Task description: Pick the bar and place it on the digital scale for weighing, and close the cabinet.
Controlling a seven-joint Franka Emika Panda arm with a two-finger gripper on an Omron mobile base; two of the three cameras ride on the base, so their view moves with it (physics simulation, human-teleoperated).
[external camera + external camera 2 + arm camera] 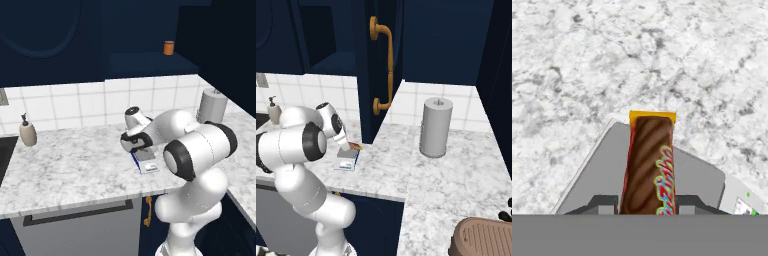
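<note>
The bar (649,165), brown with a yellow far end, sits between my fingertips (604,202), and my gripper (647,205) is shut on it. It hangs over the grey platform of the digital scale (597,170); whether the two touch I cannot tell. From the left base view, my gripper (142,151) points down just above the scale (147,166) near the counter's front edge. The right base view shows the bar (354,146) over the scale (348,160). The cabinet (378,55) stands open, its door with the brass handle (387,65) swung out over the counter.
An orange can (168,47) stands on the open cabinet's shelf. A grey paper towel roll (436,127) is in the counter corner to the right. A soap dispenser (27,132) stands by the dark sink (4,155) at the left. A brown ribbed object (481,240) lies at the lower right.
</note>
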